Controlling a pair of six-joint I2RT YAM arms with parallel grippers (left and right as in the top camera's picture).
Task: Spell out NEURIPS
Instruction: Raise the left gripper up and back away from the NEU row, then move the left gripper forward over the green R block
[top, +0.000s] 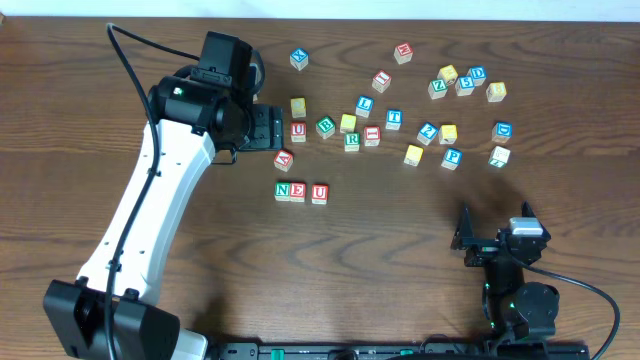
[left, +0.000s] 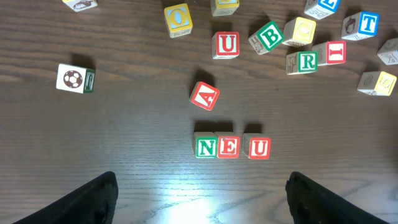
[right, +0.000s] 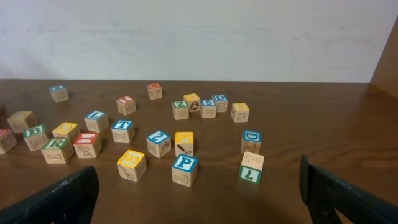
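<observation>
The left gripper (left: 200, 186) hangs over the table (top: 400, 250) with its dark fingers (left: 93, 202) spread wide and nothing between them. Just ahead of it, in line with the gap between the fingers, lies the row laid so far: the N cube (left: 206, 147) and the E cube (left: 227, 147) touch side by side, and the U cube (left: 259, 148) sits just beside the E with a thin gap. None of the three touches the gripper.

Beyond the row an A cube (left: 204, 96) lies tilted at an angle, and farther out stands a second U cube (left: 225, 45). The R cube (left: 307, 61) and the I cube (left: 334, 52) lie together farther from the gripper and off to one side of the row, a thin gap between the pair.

The right gripper (right: 199, 186) is raised at the near edge of the table, well apart from the row. Its fingers stand fully spread and grip nothing. The P cube (right: 185, 168) is among the cubes nearest to it, lying ahead between the two fingers but clear of both, with an L cube (right: 251, 169) near it.
</observation>
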